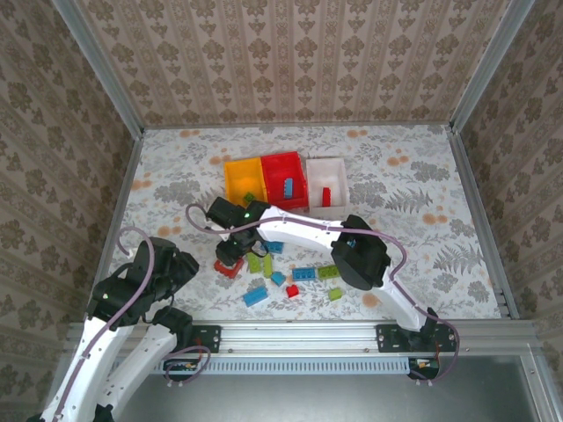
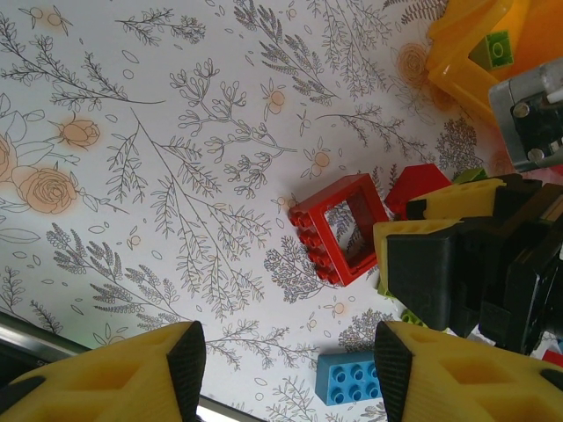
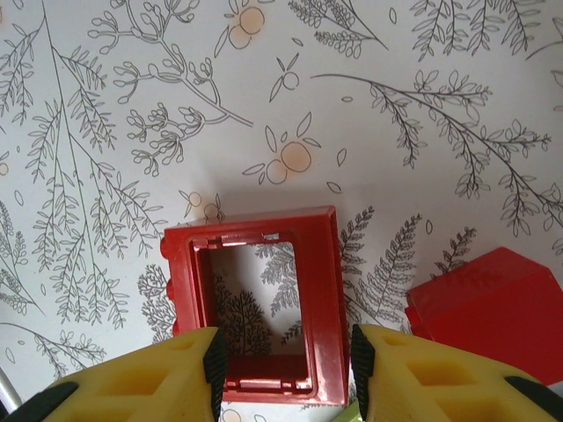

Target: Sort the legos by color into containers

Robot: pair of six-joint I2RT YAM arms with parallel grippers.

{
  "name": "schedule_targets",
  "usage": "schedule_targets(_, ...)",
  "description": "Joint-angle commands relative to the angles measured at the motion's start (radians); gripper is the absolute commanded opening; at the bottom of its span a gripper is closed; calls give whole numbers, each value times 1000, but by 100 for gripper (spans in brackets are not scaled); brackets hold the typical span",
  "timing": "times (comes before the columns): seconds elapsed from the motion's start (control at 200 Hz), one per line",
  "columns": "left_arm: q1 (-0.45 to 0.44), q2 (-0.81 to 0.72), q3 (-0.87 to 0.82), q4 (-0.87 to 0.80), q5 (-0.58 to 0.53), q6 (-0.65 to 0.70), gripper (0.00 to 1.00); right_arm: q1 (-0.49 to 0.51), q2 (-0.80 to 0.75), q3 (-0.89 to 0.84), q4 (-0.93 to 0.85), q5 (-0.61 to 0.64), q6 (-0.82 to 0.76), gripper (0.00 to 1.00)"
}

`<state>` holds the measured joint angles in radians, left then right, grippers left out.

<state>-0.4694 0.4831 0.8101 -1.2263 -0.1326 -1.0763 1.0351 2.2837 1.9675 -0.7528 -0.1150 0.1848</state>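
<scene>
Floral-patterned desk (image 1: pixel 396 176) carries a yellow-orange bin (image 1: pixel 233 185), red bin (image 1: pixel 274 171) and white bin (image 1: pixel 327 171) in a row. Right hand (image 3: pixel 283 365) is released, its fingers spread either side of the red square frame (image 3: pixel 327 290), which lies flat beside loose bricks (image 1: pixel 303 274). Left hand (image 2: pixel 290 369) is released and grasps nothing.

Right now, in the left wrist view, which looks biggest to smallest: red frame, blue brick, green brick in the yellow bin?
1. red frame
2. blue brick, partly hidden
3. green brick in the yellow bin, though it lies farther from the camera, so 2 and 3 are unsure.
</scene>
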Motion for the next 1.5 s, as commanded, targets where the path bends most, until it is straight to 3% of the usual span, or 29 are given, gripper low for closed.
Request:
schedule_targets(0.0,6,-3,18,7,-13,23,57,3,50,31,-40,7,-7,46)
schedule_targets(0.325,6,-1,23,12,-8,36,57,3,86,51,-44,9,-2,41)
schedule_targets(0.595,6,-1,19,22,-1,41,57,7,52,70,-41,9,-1,12)
schedule_targets(0.835,6,36,20,104,35,84,56,-25,-142,14,-29,81,42,7)
schedule_targets(1.005,6,177,71,278,124,194,54,-154,-344,-155,-27,158,109,4)
schedule_targets(1.225,-53,403,140,522,192,260,52,-466,-553,-407,6,217,189,3)
schedule_targets(1.35,-125,555,216,588,203,315,52,-618,-532,-427,52,202,213,2)
schedule_targets(1.495,-173,694,281,660,242,345,52,-680,-394,-320,45,209,223,1)
